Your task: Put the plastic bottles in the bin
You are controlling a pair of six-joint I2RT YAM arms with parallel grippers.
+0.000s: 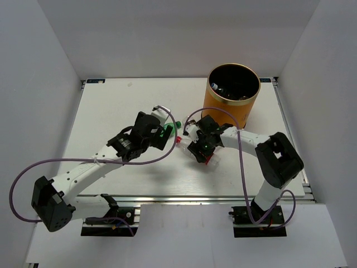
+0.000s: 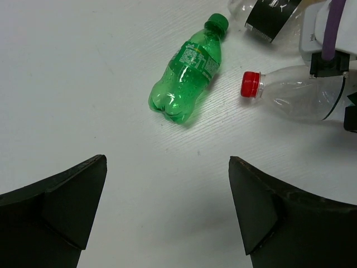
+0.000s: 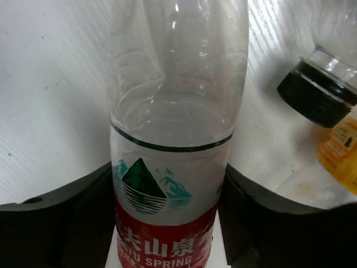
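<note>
Green bottle (image 2: pixel 187 78): translucent plastic, glossy, dimpled base.
Clear bottle (image 3: pixel 173 139): transparent glossy plastic with a smooth printed red-and-white label.
Black cap (image 3: pixel 315 95): ridged plastic.
Bin (image 1: pixel 217 104): smooth orange wall, slight sheen.
Surface (image 2: pixel 83 84): white, matt, fine grain.
Left gripper (image 2: pixel 167 190) fingers (image 2: pixel 61 206): matt black plastic.

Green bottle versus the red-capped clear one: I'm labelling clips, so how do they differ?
The green bottle is tinted green with a green cap; the clear bottle is colourless with a red cap. The green bottle lies free on the table; the clear bottle sits held in the right gripper. Both lie on their sides, capped.
</note>
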